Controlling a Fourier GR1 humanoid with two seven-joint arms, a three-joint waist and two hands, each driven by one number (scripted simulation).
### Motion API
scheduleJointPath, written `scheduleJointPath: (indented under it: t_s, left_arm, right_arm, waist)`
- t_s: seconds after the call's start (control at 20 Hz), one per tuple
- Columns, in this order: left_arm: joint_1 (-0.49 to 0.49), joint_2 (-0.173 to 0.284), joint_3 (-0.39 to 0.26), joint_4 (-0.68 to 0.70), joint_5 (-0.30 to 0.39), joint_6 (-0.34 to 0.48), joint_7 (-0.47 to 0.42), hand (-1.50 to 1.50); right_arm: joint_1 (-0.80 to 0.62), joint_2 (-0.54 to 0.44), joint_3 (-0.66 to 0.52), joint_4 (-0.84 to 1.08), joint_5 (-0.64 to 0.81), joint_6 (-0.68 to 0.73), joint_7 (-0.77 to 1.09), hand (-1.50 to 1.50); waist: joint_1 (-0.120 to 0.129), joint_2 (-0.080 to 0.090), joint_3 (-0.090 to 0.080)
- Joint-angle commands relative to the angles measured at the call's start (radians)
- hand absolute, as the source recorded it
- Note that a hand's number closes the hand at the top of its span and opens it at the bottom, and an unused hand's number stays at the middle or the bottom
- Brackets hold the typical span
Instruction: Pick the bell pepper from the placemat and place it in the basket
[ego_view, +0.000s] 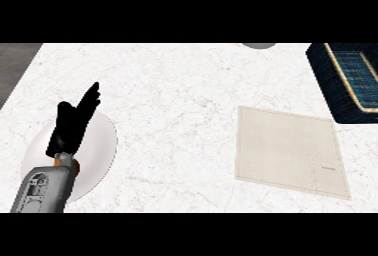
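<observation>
Placemat (289, 152) lay bare on our desk (177, 90); left robot hand (71, 127) rested over white plate (103, 150), fingers straight and apart; basket (351, 82) sat far right.

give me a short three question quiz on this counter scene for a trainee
1. True or false: a bell pepper lies on the placemat.
2. Which thing sits at the counter's far right edge? A) plate B) basket C) placemat
3. Fill in: the left hand shows above the white ____.

Key:
1. False; the placemat shows bare, and no pepper appears anywhere in view.
2. B; the dark blue basket with its tan rim sits there, partly cut off by the view's edge.
3. Plate; the left hand, fingers straight and pointing up, overlaps the white plate at the counter's left. The right hand is not in view.
</observation>
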Motion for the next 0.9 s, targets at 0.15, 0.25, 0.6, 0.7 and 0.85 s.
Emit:
scheduleJointPath:
  t_s: [0.15,0.25,0.6,0.7,0.85]
  left_arm:
    - [0.029,0.006,-0.009,-0.039,0.006,-0.022,0.008,0.0]
    - [-0.044,0.009,0.014,0.036,-0.002,0.0,0.003,0.0]
    - [-0.026,-0.02,-0.005,0.02,-0.006,0.009,-0.008,0.0]
    - [-0.023,-0.021,-0.006,0.038,-0.013,0.012,-0.018,0.0]
    - [-0.014,-0.019,-0.011,0.003,-0.007,0.003,0.01,0.0]
  right_arm:
    - [0.067,-0.021,-0.008,0.103,0.012,-0.075,-0.109,1.5]
    - [0.117,-0.028,-0.027,0.136,0.001,-0.126,-0.155,1.5]
    - [0.14,-0.007,-0.146,0.225,-0.104,-0.137,-0.109,-1.5]
    - [0.146,-0.028,-0.182,0.23,-0.142,-0.124,-0.134,-1.5]
    - [0.194,-0.022,-0.192,0.219,-0.155,-0.171,-0.207,-1.5]
  waist:
    - [0.012,-0.001,0.001]
    - [0.007,0.007,0.001]
    - [0.014,0.009,0.002]
    - [0.01,0.008,0.002]
    - [0.015,0.007,0.002]
